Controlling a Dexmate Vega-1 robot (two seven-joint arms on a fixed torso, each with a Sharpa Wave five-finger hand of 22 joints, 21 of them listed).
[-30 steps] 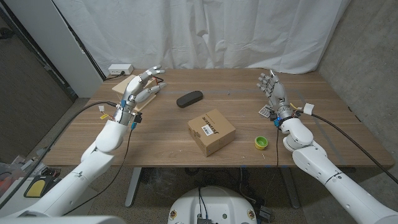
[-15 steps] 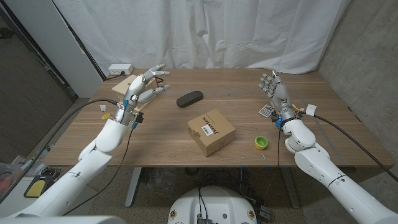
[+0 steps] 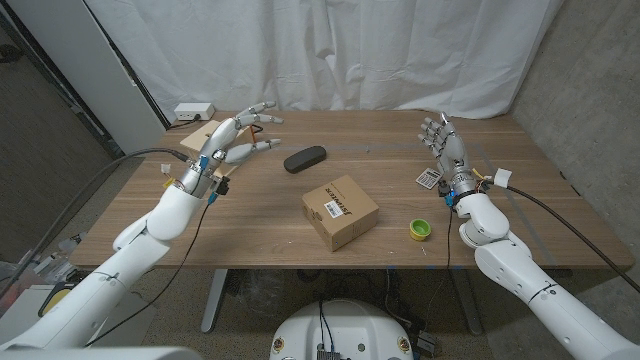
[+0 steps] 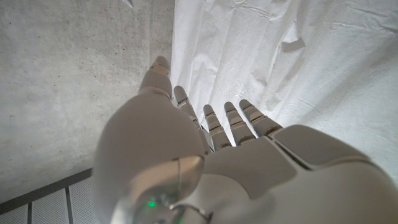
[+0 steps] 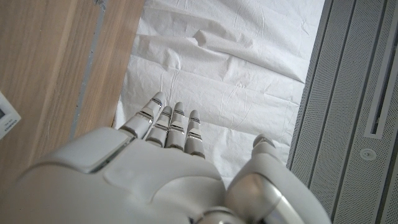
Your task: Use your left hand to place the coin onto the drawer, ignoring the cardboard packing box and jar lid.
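White curtain backs the surface (image 3: 250,215); my left hand (image 3: 237,139) hovers spread wide and empty above the drawer (image 3: 203,133); my right hand (image 3: 444,150) waits open.

The head view looks down from above the near edge onto the wooden surface (image 3: 250,215), facing the white curtain (image 3: 330,50) at twelve o'clock, with the arms entering at seven and five o'clock. The left wrist view sits close behind the left robot hand (image 4: 186,162), aimed at curtain and concrete wall. The right wrist view sits close behind the right robot hand (image 5: 155,168), sharing curtain and surface edge with the head view.
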